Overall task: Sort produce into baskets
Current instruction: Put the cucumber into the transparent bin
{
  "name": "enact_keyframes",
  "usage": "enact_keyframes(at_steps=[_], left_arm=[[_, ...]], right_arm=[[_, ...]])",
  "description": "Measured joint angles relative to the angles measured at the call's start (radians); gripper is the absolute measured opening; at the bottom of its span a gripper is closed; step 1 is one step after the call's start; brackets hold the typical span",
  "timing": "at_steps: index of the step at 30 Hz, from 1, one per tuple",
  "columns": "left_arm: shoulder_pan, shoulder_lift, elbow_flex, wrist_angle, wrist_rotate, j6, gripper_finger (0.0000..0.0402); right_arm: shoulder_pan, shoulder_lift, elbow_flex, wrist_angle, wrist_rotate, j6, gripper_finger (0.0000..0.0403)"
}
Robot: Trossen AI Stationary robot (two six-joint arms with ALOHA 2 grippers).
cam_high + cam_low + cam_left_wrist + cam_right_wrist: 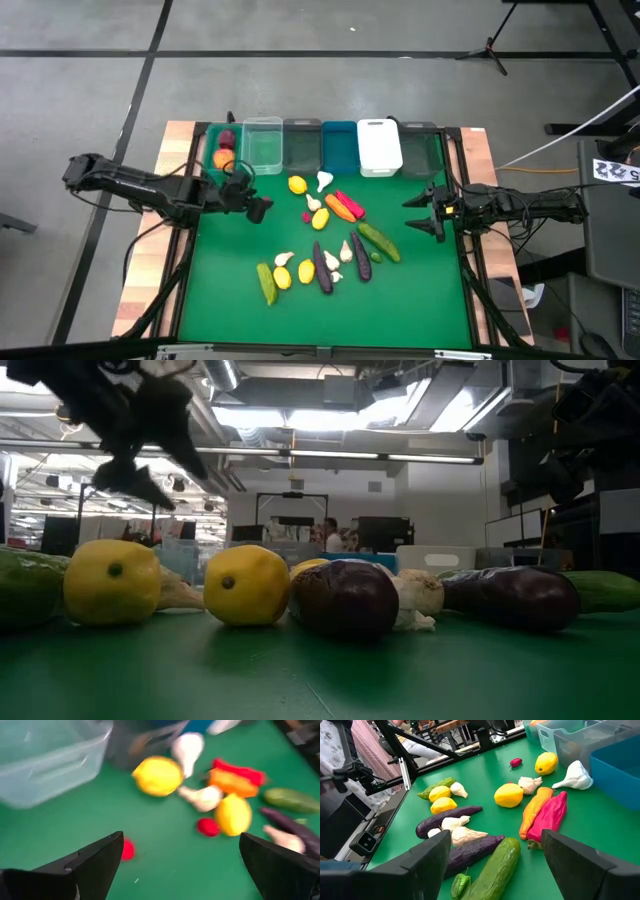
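Fingers apart on the left gripper, empty beside the small red radish; centre over it, descend straight; right gripper waits, splayed.

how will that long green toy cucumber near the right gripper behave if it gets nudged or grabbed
The long green plastic cucumber looks rigid and probably light, so it should hold its shape. Its rounded, glossy skin suggests it may roll sideways if nudged and could slip between narrow fingers. It lies close alongside a dark purple eggplant, so a push would likely shift that too.
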State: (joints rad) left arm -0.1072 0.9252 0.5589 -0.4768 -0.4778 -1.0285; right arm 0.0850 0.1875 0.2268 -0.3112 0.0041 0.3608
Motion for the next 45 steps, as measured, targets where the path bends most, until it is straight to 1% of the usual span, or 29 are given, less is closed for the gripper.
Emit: enact_keyframes(at_steps=[4, 6, 8, 13, 16, 18, 20, 23, 25, 27, 30, 35, 39, 42, 45], left_arm=[[0.002, 0.036, -0.052, 0.003, -0.003, -0.099, 0.0388], [0.004, 0.048, -0.075, 0.022, -0.002, -0.119, 0.0388], [0.002, 0.053, -0.092, 0.072, -0.002, -0.134, 0.0388], [0.002, 0.052, -0.134, 0.203, 0.007, -0.246, 0.0388], [0.002, 0.052, -0.150, 0.303, 0.033, -0.307, 0.0388], [0.002, 0.052, -0.161, 0.403, 0.064, -0.318, 0.0388], [-0.001, 0.052, -0.166, 0.480, 0.083, -0.325, 0.0388], [-0.019, 0.052, -0.176, 0.525, 0.085, -0.332, 0.0388], [-0.030, 0.052, -0.176, 0.518, 0.085, -0.331, 0.0388], [-0.037, 0.056, -0.176, 0.507, 0.082, -0.332, 0.0388], [-0.038, 0.070, -0.176, 0.511, 0.075, -0.335, 0.0388], [-0.038, 0.096, -0.176, 0.525, 0.076, -0.311, 0.0388], [-0.038, 0.097, -0.176, 0.557, 0.077, -0.191, 0.0388], [-0.038, 0.097, -0.176, 0.601, 0.077, -0.109, 0.0388], [-0.038, 0.097, -0.176, 0.651, 0.077, -0.051, 0.0388]], right_arm=[[0.000, 0.000, 0.000, 0.000, -0.001, 0.002, 0.0310], [0.000, 0.000, 0.000, -0.001, 0.000, 0.002, 0.0310], [0.000, 0.000, 0.000, -0.008, 0.002, -0.002, 0.0310], [0.000, 0.000, 0.000, -0.042, 0.012, -0.028, 0.0310], [0.000, 0.006, 0.000, -0.062, 0.089, -0.011, 0.0310], [0.000, 0.025, 0.000, -0.054, 0.116, 0.027, 0.0310], [0.000, 0.056, 0.000, -0.044, 0.117, 0.029, 0.0310], [0.000, 0.128, 0.000, -0.009, 0.129, 0.022, 0.0310], [0.001, 0.205, 0.000, 0.057, 0.135, 0.007, 0.0310], [0.001, 0.312, 0.007, 0.122, 0.117, 0.002, 0.0310], [0.001, 0.501, 0.091, 0.108, 0.102, 0.006, 0.0310], [0.007, 0.829, 0.338, -0.090, 0.101, 0.014, 0.0310], [0.051, 1.043, 0.541, -0.262, 0.108, 0.020, 0.0310], [0.101, 1.161, 0.651, -0.316, 0.110, 0.028, 0.0310], [0.138, 1.222, 0.695, -0.330, 0.130, 0.032, 0.0310]])
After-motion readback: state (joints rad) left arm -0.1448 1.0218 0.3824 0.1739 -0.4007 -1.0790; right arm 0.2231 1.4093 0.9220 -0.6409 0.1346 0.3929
